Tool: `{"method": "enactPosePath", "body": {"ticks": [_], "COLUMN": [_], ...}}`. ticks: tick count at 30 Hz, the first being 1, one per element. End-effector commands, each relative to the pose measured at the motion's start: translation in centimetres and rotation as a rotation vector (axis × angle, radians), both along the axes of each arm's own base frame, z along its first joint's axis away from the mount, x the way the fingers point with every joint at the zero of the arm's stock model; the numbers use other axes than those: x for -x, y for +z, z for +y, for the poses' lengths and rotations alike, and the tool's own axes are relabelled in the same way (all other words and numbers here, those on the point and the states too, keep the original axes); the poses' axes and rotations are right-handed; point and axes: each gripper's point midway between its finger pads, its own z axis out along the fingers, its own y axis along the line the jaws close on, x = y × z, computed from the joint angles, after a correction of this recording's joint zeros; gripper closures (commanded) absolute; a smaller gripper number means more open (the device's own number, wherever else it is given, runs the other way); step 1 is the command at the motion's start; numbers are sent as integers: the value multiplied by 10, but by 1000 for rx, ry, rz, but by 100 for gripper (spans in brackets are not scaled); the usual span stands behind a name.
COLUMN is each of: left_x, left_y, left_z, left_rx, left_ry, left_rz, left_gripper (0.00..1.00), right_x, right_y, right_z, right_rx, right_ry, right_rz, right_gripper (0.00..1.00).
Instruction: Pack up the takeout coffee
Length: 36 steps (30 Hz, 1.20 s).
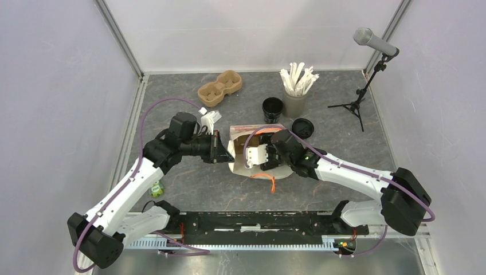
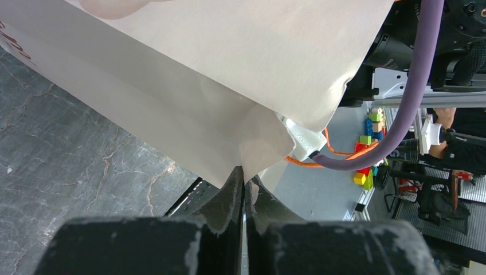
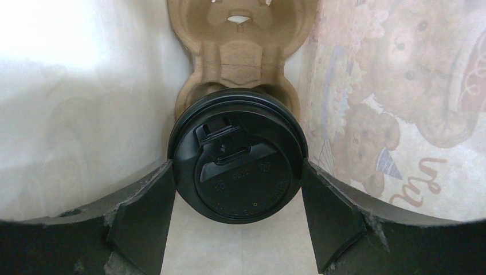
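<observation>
The takeout coffee (image 3: 238, 166), a small black cup with a round black lid, is inside the paper bag (image 3: 69, 132). It is at the near pocket of a brown pulp carrier (image 3: 240, 46) lying on the bag's floor. My right gripper (image 3: 236, 172) reaches into the bag (image 1: 236, 166), with its fingers (image 3: 146, 212) against both sides of the lid. Whether the cup is seated in the pocket or held just above it, I cannot tell. My left gripper (image 2: 244, 176) is shut on a corner of the bag's white rim (image 2: 229, 69), at the bag's left side in the top view (image 1: 220, 148).
On the table behind the bag are a second pulp carrier (image 1: 219, 89), an open black cup (image 1: 273, 107), a loose black lid (image 1: 302, 127) and a grey cup of white sticks (image 1: 295, 94). A microphone stand (image 1: 358, 103) is at the back right. A small green object (image 1: 156, 188) lies by the left arm.
</observation>
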Motion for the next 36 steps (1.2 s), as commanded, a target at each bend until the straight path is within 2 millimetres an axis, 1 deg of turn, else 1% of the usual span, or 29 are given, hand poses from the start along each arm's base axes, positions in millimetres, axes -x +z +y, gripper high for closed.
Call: {"method": "enactPosePath", "body": {"ticks": [1,5,8,11,14,20,29,32,36], "left_x": [-1,-2,-2,-3,-4,-6,-7,-7,-6], "left_y": [18,17,17,16,16,18,19,18,18], "left_z": [-7,-7,-7,-6,-6,-7,-7,-7,-7], "left_rx": [45,42,40,36,32,34,32,32,32], "left_ry": [-38,-37,-33,-29,-24,-21,-16,-15,-15], "left_rz": [-53,-53,-51,-55,-56,-59,-61,-58,-57], "left_gripper": [92,92,91,91,91,91,91,91,91], "right_x": [7,6,6,6,6,7,9,9,10], "right_y": [-26,-26,-23,-16,-7,3,6,8,9], "right_z": [-13,-13,-13,-12,-10,-6,-3,-1,-1], "right_rx": [40,42,37,32,33,33,23,14,14], "right_ry": [-33,-35,-32,-26,-9,17,41,49,57], "right_rz": [74,74,69,61,55,56,59,58,61], "right_gripper": [38,38,36,33,26,22,16,10,10]}}
